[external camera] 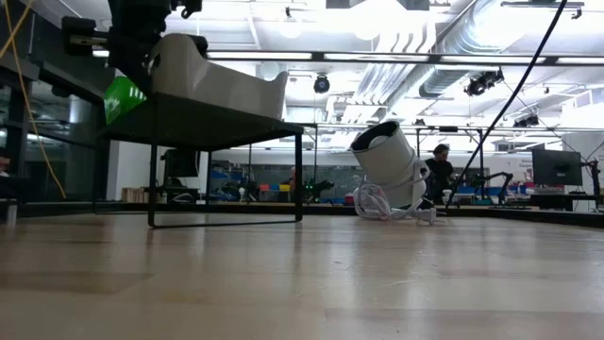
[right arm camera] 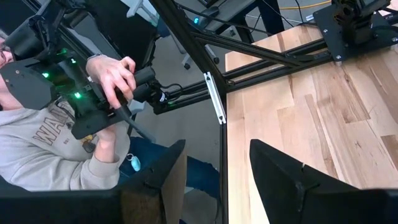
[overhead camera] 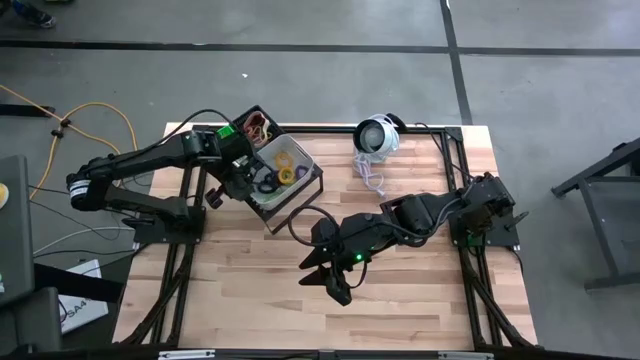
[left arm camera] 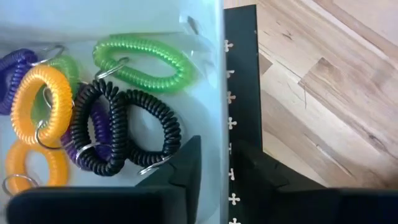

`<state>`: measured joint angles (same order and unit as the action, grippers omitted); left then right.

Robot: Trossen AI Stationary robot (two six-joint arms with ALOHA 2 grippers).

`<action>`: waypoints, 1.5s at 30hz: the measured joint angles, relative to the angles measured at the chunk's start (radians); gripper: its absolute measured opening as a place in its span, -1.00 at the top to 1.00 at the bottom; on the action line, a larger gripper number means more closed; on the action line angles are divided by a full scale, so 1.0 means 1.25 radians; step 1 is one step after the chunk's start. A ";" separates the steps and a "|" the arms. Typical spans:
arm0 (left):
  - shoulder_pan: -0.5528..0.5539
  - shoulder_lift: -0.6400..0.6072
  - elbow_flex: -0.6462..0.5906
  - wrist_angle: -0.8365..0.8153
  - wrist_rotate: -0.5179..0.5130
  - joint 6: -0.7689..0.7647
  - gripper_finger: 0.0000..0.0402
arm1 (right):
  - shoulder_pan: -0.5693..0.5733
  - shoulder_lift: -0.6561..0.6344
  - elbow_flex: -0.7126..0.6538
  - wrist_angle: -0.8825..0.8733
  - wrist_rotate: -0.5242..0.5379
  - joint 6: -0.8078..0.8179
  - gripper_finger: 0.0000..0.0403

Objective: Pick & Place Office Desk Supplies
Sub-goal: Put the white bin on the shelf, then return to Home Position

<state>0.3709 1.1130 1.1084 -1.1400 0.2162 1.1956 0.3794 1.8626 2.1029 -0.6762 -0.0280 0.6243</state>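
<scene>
A white bin of coiled loops is seen with its rim between the open fingers of the left gripper in the upper centre of the high view, above the black mesh rack. In the low view, the bin is shown tilted over the rack's top at the upper left of the frame, though it cannot be told whether the two are touching. From the left wrist view, one dark finger is seen inside the bin wall and the other outside it, open around the rim. Inside the bin lie a green loop, a black loop, an orange loop and a purple loop, bunched together and overlapping. The right gripper is pictured low in the centre of the high view over bare wooden table, its fingers spread apart and holding nothing. The round white-and-black device with its cord rests near the table's upper edge, right of the bin. In the right wrist view, a person's hand is seen on a control rig at the upper left, beyond the table edge.
</scene>
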 joint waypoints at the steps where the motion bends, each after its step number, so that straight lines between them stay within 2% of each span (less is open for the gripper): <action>1: -0.001 0.000 0.000 0.000 0.002 0.004 0.58 | 0.000 0.000 0.000 0.000 0.000 0.000 0.19; 4: -0.001 0.000 0.000 0.000 0.002 0.006 0.52 | 0.000 0.000 0.000 0.000 0.000 0.000 0.19; 16: -0.001 -0.007 0.000 0.005 0.001 0.007 0.52 | 0.000 0.000 0.000 0.000 0.000 0.000 0.19; 34: -0.043 -0.168 0.002 0.054 0.035 0.003 0.52 | 0.000 0.000 0.000 0.000 0.000 0.000 0.19; 45: -0.055 -0.214 0.002 0.070 0.037 -0.034 0.52 | 0.000 0.000 0.000 0.000 0.000 0.000 0.19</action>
<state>0.3016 0.8449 1.1107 -1.0523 0.2619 1.1536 0.3796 1.8626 2.1029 -0.6762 -0.0283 0.6245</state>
